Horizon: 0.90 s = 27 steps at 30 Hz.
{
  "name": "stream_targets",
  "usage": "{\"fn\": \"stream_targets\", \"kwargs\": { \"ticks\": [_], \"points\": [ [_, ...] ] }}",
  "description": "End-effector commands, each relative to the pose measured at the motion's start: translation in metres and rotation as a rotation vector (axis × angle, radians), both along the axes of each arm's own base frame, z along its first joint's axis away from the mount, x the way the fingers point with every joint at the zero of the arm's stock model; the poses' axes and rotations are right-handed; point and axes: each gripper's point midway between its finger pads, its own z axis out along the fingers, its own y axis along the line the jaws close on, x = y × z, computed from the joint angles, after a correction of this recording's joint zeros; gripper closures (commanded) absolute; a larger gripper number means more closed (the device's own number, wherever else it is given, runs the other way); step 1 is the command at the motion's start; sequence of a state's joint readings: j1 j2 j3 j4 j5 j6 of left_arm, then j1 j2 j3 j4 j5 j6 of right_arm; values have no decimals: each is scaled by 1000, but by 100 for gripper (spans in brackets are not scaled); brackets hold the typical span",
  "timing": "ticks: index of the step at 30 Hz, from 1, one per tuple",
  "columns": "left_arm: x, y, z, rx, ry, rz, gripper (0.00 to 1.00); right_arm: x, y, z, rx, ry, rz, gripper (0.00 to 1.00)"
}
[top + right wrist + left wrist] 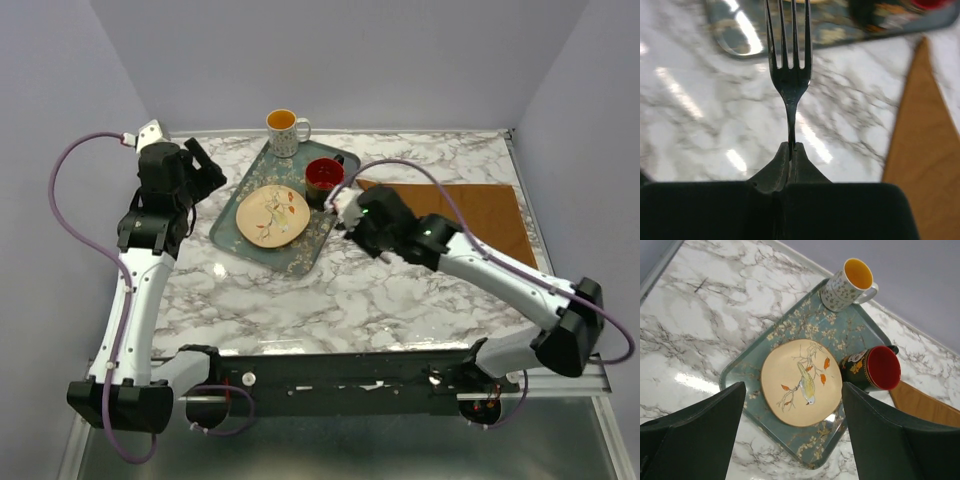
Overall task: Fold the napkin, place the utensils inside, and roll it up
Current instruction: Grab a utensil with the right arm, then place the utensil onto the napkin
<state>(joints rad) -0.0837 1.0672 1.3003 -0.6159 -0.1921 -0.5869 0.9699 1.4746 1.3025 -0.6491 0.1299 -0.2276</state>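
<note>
I'm looking past my left gripper (pixel 792 390), its jaws standing wide apart, at a plate (pixel 801 382) sitting on the tray (pixel 850 330). From the plate, a floral mug (pixel 845 287) is standing at one o'clock, a red-lined mug (pixel 872 369) at three, and the napkin (pixel 925 407) corner is lying at four.

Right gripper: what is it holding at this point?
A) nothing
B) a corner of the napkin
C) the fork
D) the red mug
C: in the right wrist view the right gripper is shut on the handle of the fork, whose tines point away from it.
</note>
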Motion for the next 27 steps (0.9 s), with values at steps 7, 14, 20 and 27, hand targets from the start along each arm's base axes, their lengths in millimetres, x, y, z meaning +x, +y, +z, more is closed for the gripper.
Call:
{"fn": "stream_targets", "kwargs": {
  "ticks": [7, 14, 20, 27],
  "points": [
    [24, -114, -45, 48, 108, -425, 11, 114, -224, -70, -283, -100, -326, 99],
    [9, -161, -64, -36, 133, -583, 11, 130, -280, -107, -279, 16, -375, 100],
    [-3, -170, -71, 85, 142, -637, 7, 131, -289, -121, -275, 53, -308, 99],
    [-18, -191, -62, 219, 94, -707, 3, 130, -295, -138, -289, 93, -271, 99]
  ]
}}
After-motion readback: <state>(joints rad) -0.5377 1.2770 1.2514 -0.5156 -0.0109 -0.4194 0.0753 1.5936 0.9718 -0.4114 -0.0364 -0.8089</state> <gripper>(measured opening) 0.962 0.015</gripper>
